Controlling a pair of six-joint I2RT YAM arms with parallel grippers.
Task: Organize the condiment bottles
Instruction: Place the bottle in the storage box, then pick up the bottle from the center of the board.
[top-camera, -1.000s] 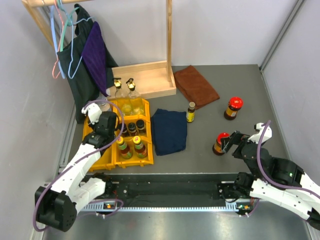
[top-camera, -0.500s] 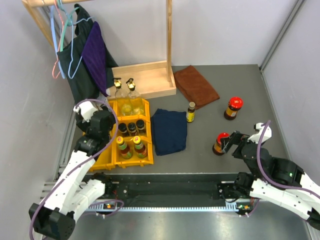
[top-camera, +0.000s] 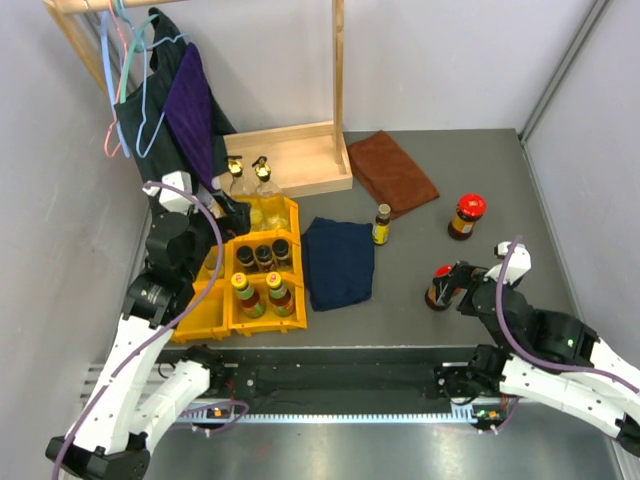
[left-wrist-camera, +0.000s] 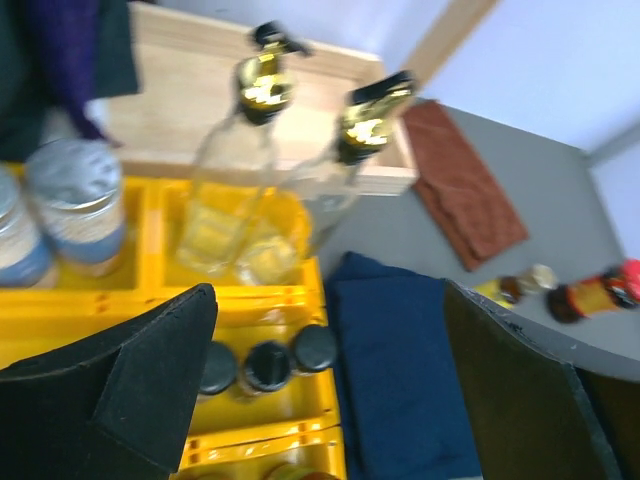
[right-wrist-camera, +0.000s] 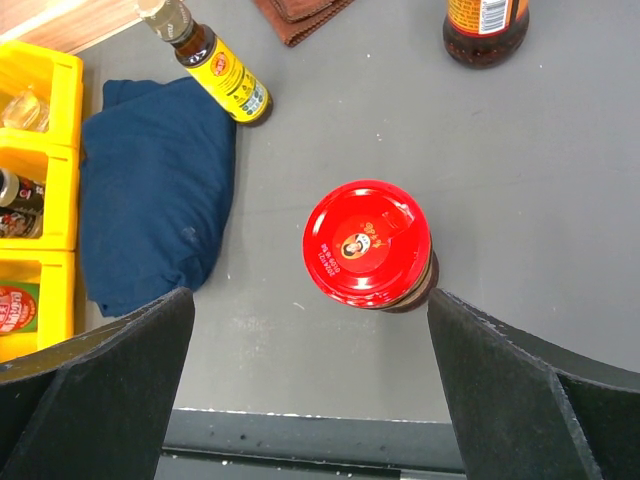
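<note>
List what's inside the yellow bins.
Two clear gold-topped bottles at the back, three black-capped bottles in the middle, two yellow-capped sauce bottles in front. The left arm partly covers the left bin from above; the wrist view shows two pale-lidded jars there.

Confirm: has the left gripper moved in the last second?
Yes. In the top view the left gripper rose, and its fingers swung toward the back of the yellow plastic bins.

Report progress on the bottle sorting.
Done: the gold-topped bottles, black-capped bottles and yellow-capped bottles stand in the yellow bins. In hand: the right tool, open, is above the near red-lidded jar, not yet gripped; the left tool is open and empty. Left: that jar, the far red-lidded jar and the small yellow-labelled bottle on the table.
</note>
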